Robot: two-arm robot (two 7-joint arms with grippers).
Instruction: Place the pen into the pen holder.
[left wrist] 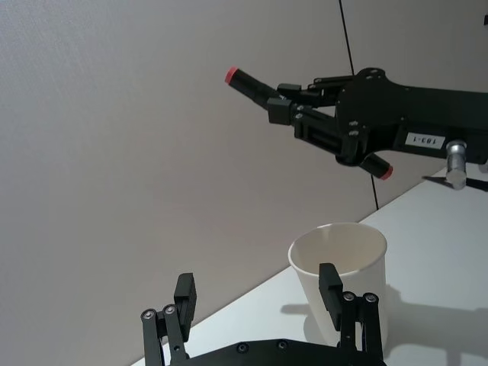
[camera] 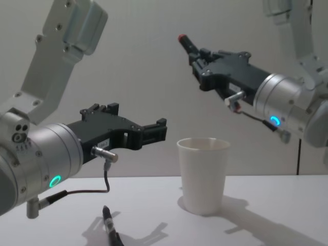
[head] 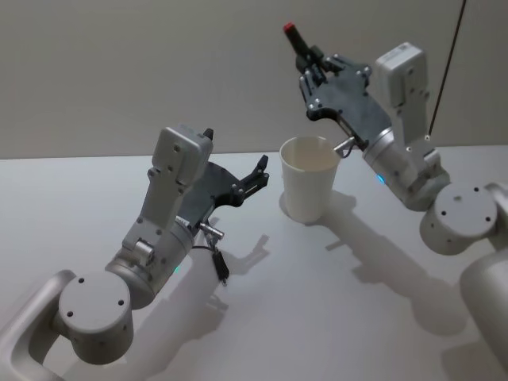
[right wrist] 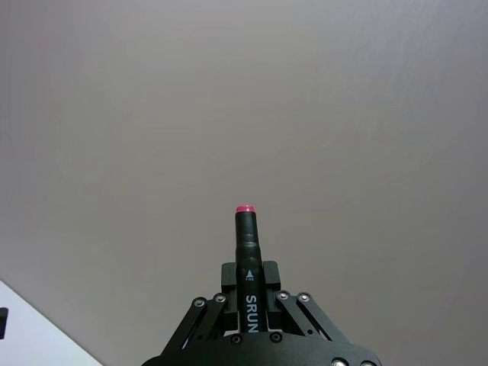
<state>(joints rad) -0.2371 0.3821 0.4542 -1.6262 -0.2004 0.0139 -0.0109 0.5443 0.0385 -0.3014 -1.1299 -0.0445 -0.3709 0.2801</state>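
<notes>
Above the white table, my head camera finds the right gripper clamped on a black pen, red tip up, raised above the pen holder, a white paper cup standing upright. The left gripper hovers just beside the cup, fingers spread and holding nothing. From the left wrist, a white label on the right gripper appears to read 183-1. From the right wrist, the barrel shows SRUN between the pinching fingers. From my chest camera, the pen tilts up and leftward, clear above the cup's rim.
</notes>
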